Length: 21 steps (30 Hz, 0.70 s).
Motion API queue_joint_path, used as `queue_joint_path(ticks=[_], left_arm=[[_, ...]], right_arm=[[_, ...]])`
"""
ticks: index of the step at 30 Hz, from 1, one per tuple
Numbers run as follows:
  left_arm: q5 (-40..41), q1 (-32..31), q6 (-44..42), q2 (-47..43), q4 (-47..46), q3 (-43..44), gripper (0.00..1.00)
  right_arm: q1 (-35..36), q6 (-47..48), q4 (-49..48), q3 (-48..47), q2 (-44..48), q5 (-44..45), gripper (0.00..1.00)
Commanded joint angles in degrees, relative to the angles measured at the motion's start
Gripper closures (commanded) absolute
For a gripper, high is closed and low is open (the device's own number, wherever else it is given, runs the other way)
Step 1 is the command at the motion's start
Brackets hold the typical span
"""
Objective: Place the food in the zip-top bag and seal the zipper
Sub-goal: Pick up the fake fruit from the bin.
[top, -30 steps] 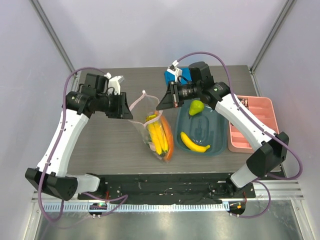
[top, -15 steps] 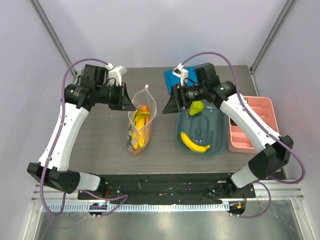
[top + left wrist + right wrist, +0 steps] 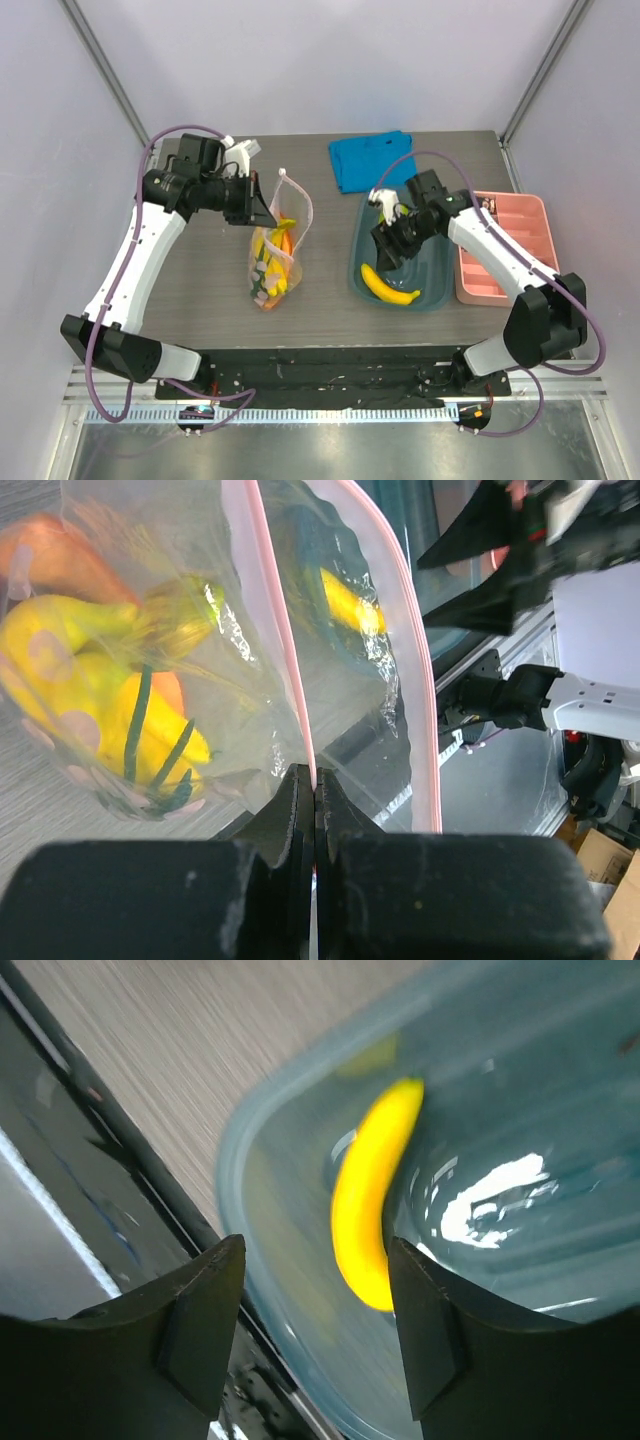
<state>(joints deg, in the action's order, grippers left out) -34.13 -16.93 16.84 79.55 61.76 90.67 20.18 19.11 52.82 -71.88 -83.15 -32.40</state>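
Observation:
My left gripper is shut on the pink edge of the zip-top bag's mouth and holds it up over the table. The left wrist view shows the jaws pinched on one zipper strip, while the other strip bows away, so the mouth gapes. Inside the bag lie a yellow banana bunch and an orange-red pepper. My right gripper hangs open over the teal tub. A single yellow banana lies in the tub between and below the right fingers, untouched.
A blue folded cloth lies at the back of the table. A pink divided tray stands right of the tub. The tub's rim sits a little back from the table's front edge and the black rail.
The right gripper let go of the bag's mouth, opened, and swung right and down over the tub. The left gripper closed on the bag's edge and the bag swung left.

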Motion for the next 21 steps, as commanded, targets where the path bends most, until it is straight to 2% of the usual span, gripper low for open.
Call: queue_joint_path(ticks=[1, 6, 16, 18, 21], left_arm=[[-1.9, -0.1, 1.2, -0.4, -2.6, -0.4, 1.00], [-1.7, -0.1, 1.8, -0.2, -2.7, -0.3, 1.00], [-0.6, 0.1, 1.8, -0.1, -2.5, -0.5, 1.00], [-0.6, 0.0, 1.8, -0.3, -2.5, -0.6, 1.00], [-0.6, 0.0, 1.6, -0.5, -2.2, -0.7, 1.00]], right_arm=[[3.4, 6.8, -4.2, 7.3, 1.6, 8.6, 0.38], [9.2, 5.6, -10.7, 10.5, -1.5, 17.1, 0.40], [12.6, 1.1, -17.7, 11.4, -10.9, 23.3, 0.36], [12.6, 0.4, -17.2, 10.6, -12.2, 23.4, 0.41], [12.2, -0.9, -14.4, 8.6, -11.0, 21.1, 0.60]])
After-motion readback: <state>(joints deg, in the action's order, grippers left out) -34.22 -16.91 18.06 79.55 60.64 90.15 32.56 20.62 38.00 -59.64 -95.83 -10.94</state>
